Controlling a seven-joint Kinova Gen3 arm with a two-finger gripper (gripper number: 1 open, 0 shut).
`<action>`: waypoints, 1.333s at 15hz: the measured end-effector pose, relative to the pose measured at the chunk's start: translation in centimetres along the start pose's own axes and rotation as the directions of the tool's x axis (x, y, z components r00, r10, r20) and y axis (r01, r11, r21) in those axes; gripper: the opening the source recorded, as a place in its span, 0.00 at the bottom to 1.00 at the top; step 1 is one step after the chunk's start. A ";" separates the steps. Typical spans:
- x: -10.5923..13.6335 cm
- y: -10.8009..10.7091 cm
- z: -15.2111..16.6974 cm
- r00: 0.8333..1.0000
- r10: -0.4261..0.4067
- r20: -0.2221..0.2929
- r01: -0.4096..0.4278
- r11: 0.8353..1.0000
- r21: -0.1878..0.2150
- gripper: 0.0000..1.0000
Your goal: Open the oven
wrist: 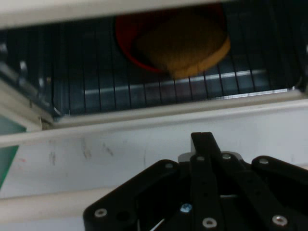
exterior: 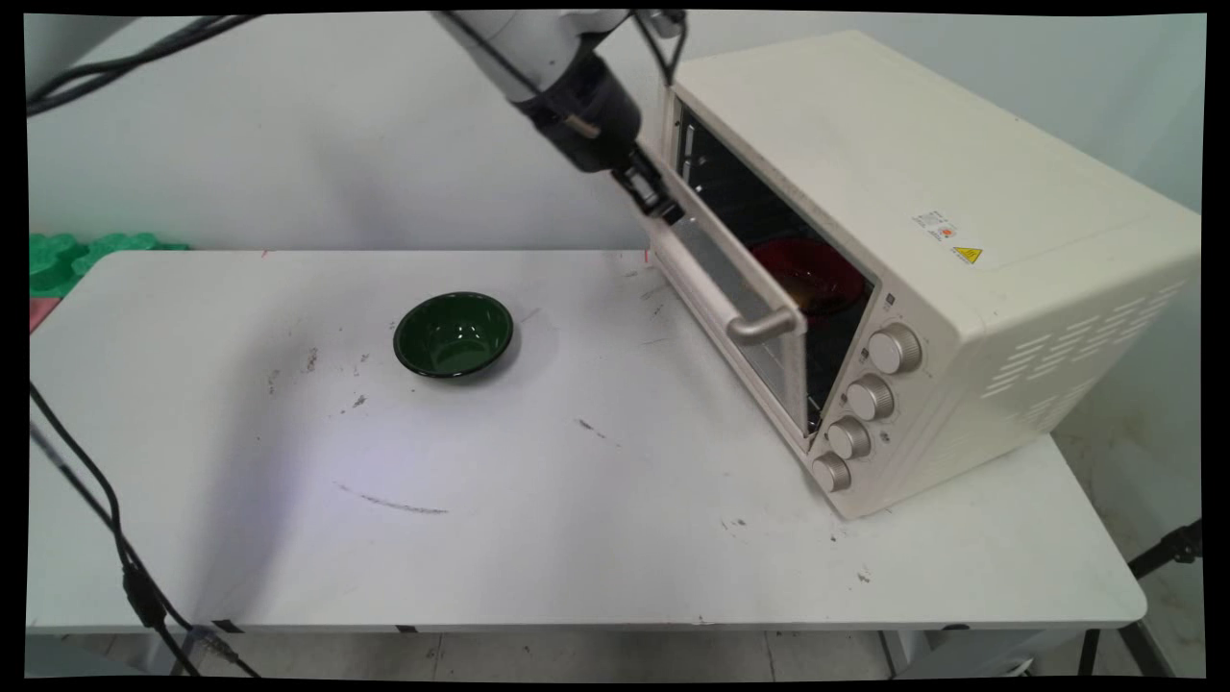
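Observation:
A cream toaster oven stands on the right of the white table. Its glass door, with a metal handle, is ajar and tilted outward. My gripper is shut, its tips against the far upper corner of the door, with nothing between them. In the hand view the gripper rests on the door's white frame. Beyond it, inside the oven, a red dish holding a slice of bread sits on the wire rack. The red dish also shows through the opening.
A dark green bowl sits empty left of the oven, mid-table. Several knobs run down the oven's front. Green foam pieces lie at the table's far left corner. Black cables hang over the near left edge.

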 end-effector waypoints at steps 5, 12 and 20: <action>-4.1 -0.1 -1.0 1.000 -0.008 0.002 0.008 1.000 -0.017 0.00; -10.7 0.7 -0.6 0.998 -0.030 -0.059 0.026 0.998 -0.063 0.00; -17.3 2.1 1.3 0.986 -0.019 -0.163 0.003 0.995 -0.100 0.00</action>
